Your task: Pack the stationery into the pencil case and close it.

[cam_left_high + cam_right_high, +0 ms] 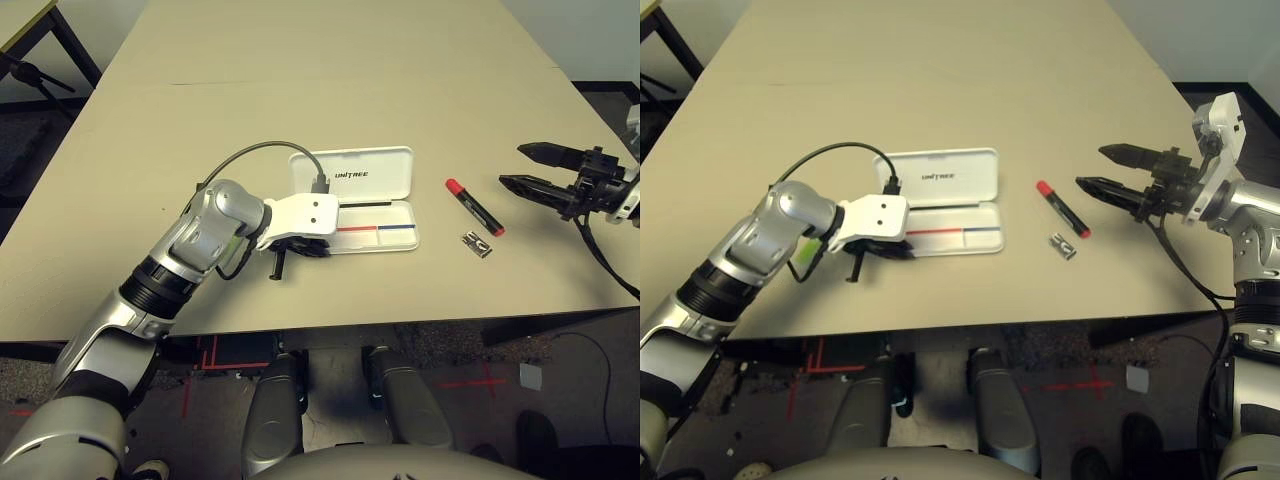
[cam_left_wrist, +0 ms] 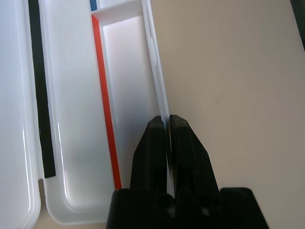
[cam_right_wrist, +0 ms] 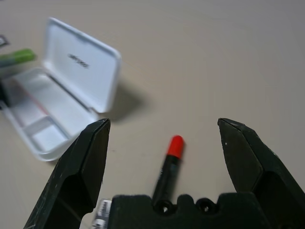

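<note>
The white pencil case (image 1: 352, 175) lies open near the table's front edge, its lid raised behind the tray and red and blue stripes showing inside. At the tray's left end my left gripper (image 2: 167, 119) is shut on the thin front wall (image 2: 157, 81). To the right of the case lies a red-capped black marker (image 1: 474, 207), with a small black-and-silver clip (image 1: 477, 244) just in front of it. My right gripper (image 1: 512, 166) hovers open to the right of the marker, pointing at it, nothing between its fingers. A light-green pen (image 1: 803, 257) peeks out beside my left forearm.
A grey cable (image 1: 250, 155) arcs over my left wrist. The table's front edge (image 1: 400, 322) runs close in front of the case. The broad tabletop (image 1: 330, 70) stretches away behind it. Another table's corner (image 1: 20, 25) stands at the far left.
</note>
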